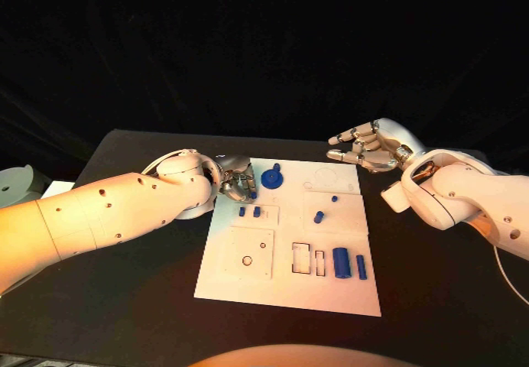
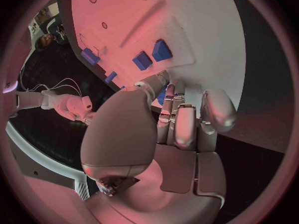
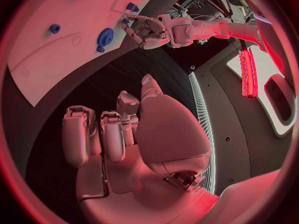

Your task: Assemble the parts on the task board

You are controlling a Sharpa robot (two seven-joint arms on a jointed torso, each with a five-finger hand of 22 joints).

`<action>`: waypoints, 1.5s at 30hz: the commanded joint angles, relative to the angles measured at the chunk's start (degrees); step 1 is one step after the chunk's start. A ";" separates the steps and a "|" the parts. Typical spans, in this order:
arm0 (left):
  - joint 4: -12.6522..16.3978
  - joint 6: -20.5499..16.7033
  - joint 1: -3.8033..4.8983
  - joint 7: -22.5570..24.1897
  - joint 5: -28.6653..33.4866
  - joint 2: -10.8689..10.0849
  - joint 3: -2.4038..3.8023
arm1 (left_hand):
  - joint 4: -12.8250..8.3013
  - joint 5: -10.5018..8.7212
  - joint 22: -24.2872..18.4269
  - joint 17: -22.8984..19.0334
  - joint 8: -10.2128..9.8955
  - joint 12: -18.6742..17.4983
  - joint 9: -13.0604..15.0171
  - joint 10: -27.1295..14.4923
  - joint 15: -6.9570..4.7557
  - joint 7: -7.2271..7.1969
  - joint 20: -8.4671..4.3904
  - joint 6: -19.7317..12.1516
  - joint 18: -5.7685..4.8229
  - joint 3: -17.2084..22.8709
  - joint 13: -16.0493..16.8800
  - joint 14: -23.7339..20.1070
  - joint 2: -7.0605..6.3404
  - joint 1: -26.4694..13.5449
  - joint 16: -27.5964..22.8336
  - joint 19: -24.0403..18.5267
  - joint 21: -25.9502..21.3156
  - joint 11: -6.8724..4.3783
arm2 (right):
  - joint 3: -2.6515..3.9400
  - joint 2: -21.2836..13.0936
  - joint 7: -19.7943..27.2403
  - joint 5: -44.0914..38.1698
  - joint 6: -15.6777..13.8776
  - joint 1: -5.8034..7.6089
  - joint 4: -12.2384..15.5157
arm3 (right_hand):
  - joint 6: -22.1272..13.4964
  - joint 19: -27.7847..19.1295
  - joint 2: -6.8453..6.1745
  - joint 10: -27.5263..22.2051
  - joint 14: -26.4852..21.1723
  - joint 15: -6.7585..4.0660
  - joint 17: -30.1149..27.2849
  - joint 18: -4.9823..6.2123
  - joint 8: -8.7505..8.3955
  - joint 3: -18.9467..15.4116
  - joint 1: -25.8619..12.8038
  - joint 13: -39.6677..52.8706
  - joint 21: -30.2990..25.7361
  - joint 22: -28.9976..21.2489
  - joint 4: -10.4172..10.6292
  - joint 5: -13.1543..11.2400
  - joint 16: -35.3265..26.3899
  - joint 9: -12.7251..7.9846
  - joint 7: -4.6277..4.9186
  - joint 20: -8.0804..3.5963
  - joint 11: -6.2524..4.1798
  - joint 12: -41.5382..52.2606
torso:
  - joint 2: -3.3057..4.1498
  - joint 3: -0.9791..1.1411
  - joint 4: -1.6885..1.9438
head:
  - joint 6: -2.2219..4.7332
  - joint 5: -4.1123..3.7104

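Lying on the black counter [image 1: 132, 306], the white task board [image 1: 289, 294] carries blue parts [image 1: 342, 262], several seated in its recesses. The left robot hand [image 1: 234, 183] is curled over the board's far left corner beside a blue gear [image 1: 272, 180]; whether anything is pinched cannot be told. The right robot hand [image 1: 367, 147] is held spread and empty past the far right corner.

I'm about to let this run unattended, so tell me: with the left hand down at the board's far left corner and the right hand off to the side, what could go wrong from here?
1. The left hand sits low at the task board edge, close beside the blue gear and two small blue blocks; a sideways move could knock them.
2. Pressing that edge might shift the whole board.
3. The right hand hovers beyond the board's far corner, holding nothing, too far off to steady it.
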 commanded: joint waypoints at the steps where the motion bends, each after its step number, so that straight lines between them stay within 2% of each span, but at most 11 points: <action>1: -0.02 1.27 -0.01 -1.19 0.17 0.13 -0.01 | -0.14 -0.20 -0.04 -0.28 -0.27 -0.24 -0.28 -0.59 0.38 0.36 0.52 -0.74 -0.84 -0.41 -0.05 1.64 -0.05 -0.54 0.05 0.65 -0.24 0.25 | 0.00 0.00 0.41 -0.17 0.72 -0.04 0.08 | 0.28 0.10 0.69 -0.25 5.16 -0.29 11.36 -0.22 -0.35 -0.35 0.00 0.03 -0.33 0.01 0.10 0.30 -0.30 0.05 0.10 -0.37 -0.14 0.02 | 0.03 -0.01 0.01 | 0.00 -0.05; 13: -0.23 0.97 -0.01 -1.37 0.21 0.13 -0.01 | -0.61 -0.14 -0.01 -0.91 -0.34 -0.26 -1.66 -1.60 0.72 0.64 0.97 -5.09 -0.75 -0.79 -0.05 1.48 -0.33 -0.64 0.11 0.57 -0.42 0.61 | 0.00 -0.01 -0.72 -0.58 1.44 -0.04 -0.26 | 0.04 -0.33 0.73 -1.41 5.01 -0.26 10.81 -0.04 -0.46 -0.57 0.07 -1.63 -0.82 -0.88 0.05 0.21 -0.74 0.01 0.18 -0.35 -0.07 -2.18 | -0.03 -0.02 0.03 | -0.01 -0.04; 21: -0.16 -0.57 0.01 0.36 2.99 -1.29 0.00 | -1.63 -0.06 -0.87 -2.28 -0.17 -0.26 -1.64 -8.94 1.48 1.27 1.75 -10.19 -0.53 -4.30 -0.31 1.19 -0.37 -0.03 -0.06 0.36 -1.75 1.63 | -0.01 -0.20 -5.73 -7.19 5.42 -0.05 -1.56 | 0.67 -4.13 2.57 -12.96 3.42 -0.21 5.48 1.66 -0.04 0.36 4.29 -19.59 -6.09 -9.42 -0.98 -0.07 -5.40 0.17 0.42 -0.38 0.10 -25.19 | -0.04 -0.05 0.00 | 0.14 -0.31; 24: 0.49 -4.96 0.07 5.23 9.56 -3.06 0.02 | -1.91 0.11 -1.77 -2.72 0.24 0.17 -1.41 -10.82 1.59 1.14 1.94 -9.68 -0.24 -7.03 -0.21 1.08 0.84 0.83 -0.01 0.08 -3.06 1.69 | -0.01 -0.27 -8.20 -14.34 8.02 -0.09 -2.03 | 2.43 -3.88 2.57 -13.96 3.45 0.01 4.52 1.69 0.13 2.42 8.25 -29.37 -6.78 -10.18 -1.77 -1.44 -6.36 0.16 0.58 -0.19 1.16 -34.71 | -0.05 0.00 0.01 | 0.26 -0.52; 26: 0.77 -8.22 0.14 9.00 14.58 -4.05 0.03 | -2.01 0.24 -4.19 -3.95 1.06 0.87 -1.14 -9.57 1.68 1.36 2.01 -7.68 0.38 -6.50 -0.07 0.68 2.03 1.49 -0.63 -0.80 -6.37 1.80 | -0.01 -0.31 -9.41 -18.54 9.22 -0.16 -2.06 | 3.77 -3.62 2.17 -13.33 3.47 0.05 4.14 1.72 0.30 3.85 10.41 -34.38 -6.93 -10.25 -2.33 -1.45 -6.76 0.18 0.43 -0.20 0.73 -38.80 | -0.07 0.03 -0.01 | 0.28 -0.56; 29: 1.14 -14.27 0.22 15.39 26.03 -5.60 0.01 | -3.67 0.68 -7.36 -8.04 2.13 2.80 -0.95 -5.81 1.16 1.48 1.72 -4.92 1.30 -1.07 0.31 -1.04 5.45 5.46 -3.04 -2.64 -10.97 1.42 | -0.01 -0.38 -11.44 -26.48 10.96 -0.35 -1.83 | 5.10 -3.35 1.49 -11.92 3.48 0.15 3.72 1.72 0.26 5.71 11.97 -39.67 -7.04 -10.29 -2.52 -1.56 -7.21 0.13 0.10 -0.27 0.65 -42.46 | -0.05 0.05 0.06 | 0.49 -0.76; 30: 1.27 -16.00 0.23 17.20 29.88 -6.03 0.00 | -4.17 0.67 -7.96 -9.23 2.31 3.33 -0.97 -4.88 1.11 1.53 1.61 -4.38 1.43 0.63 0.39 -1.66 5.74 6.09 -3.77 -3.20 -11.93 1.37 | -0.01 -0.40 -12.05 -29.06 11.45 -0.43 -1.71 | 5.41 -3.31 1.14 -11.37 3.47 0.09 3.58 1.68 0.15 6.35 12.28 -41.30 -7.13 -10.38 -2.50 -1.81 -7.35 0.08 0.06 -0.23 0.63 -43.45 | -0.05 0.07 0.11 | 0.60 -0.84; 33: 1.77 -19.11 0.25 21.95 42.21 -7.12 -0.09 | -4.75 0.56 -11.17 -14.37 2.63 4.35 -1.11 -3.46 0.96 1.43 1.44 -3.33 2.23 4.34 0.49 -4.17 5.60 5.88 -6.92 -5.59 -16.82 1.17 | -0.01 -0.42 -13.50 -35.56 12.56 -0.76 -1.36 | 6.21 -3.20 0.49 -10.47 3.42 0.09 3.18 1.70 0.03 7.76 12.71 -44.33 -7.25 -10.48 -2.35 -3.21 -7.75 0.06 -0.31 -0.21 0.52 -45.20 | -0.08 -0.03 0.14 | 0.73 -0.95; 37: 3.36 -19.03 0.25 28.16 61.76 -8.60 -0.68 | -4.54 0.30 -14.50 -19.34 2.70 5.04 -1.32 -3.35 1.04 1.42 1.39 -2.96 3.13 6.18 0.45 -6.67 4.80 3.79 -9.95 -8.29 -22.03 1.05 | -0.01 -0.21 -14.99 -42.75 13.52 -1.37 -0.71 | 6.74 -3.12 -0.62 -9.25 3.41 0.00 2.85 1.71 -0.35 9.50 12.53 -47.87 -7.49 -10.72 -1.82 -4.82 -8.12 0.00 -0.59 -0.15 0.46 -46.86 | -0.06 -0.06 0.04 | 0.86 -1.30; 42: 6.31 -16.20 0.16 33.51 80.67 -10.15 -1.24 | -1.74 -0.04 -15.77 -20.26 3.20 6.28 -1.24 -2.78 1.11 0.83 1.73 -2.34 3.35 3.77 0.75 -7.32 5.07 -0.93 -10.24 -9.30 -24.08 0.57 | -0.02 0.43 -16.23 -49.03 13.95 -2.46 0.23 | 6.59 -3.17 -1.51 -9.19 3.38 -0.20 2.39 1.81 -0.67 11.50 12.52 -50.89 -7.88 -11.19 -1.45 -6.95 -8.58 -0.08 -0.96 -0.34 0.26 -48.35 | -0.01 -0.12 0.02 | 0.94 -2.10; 45: 7.44 -14.92 0.12 34.83 85.44 -10.67 -1.37 | -0.81 -0.02 -16.16 -20.32 3.36 6.77 -1.23 -2.73 1.05 0.62 1.74 -2.29 3.44 2.22 0.87 -7.40 4.86 -2.60 -10.09 -9.42 -24.66 0.41 | -0.03 0.78 -16.71 -50.98 14.18 -2.89 0.47 | 6.42 -3.28 -2.11 -9.20 3.31 -0.36 1.89 1.88 -0.72 12.54 12.31 -52.29 -8.22 -11.66 -1.19 -7.74 -9.06 -0.10 -1.04 -0.48 0.28 -48.94 | -0.01 -0.13 0.09 | 0.99 -2.51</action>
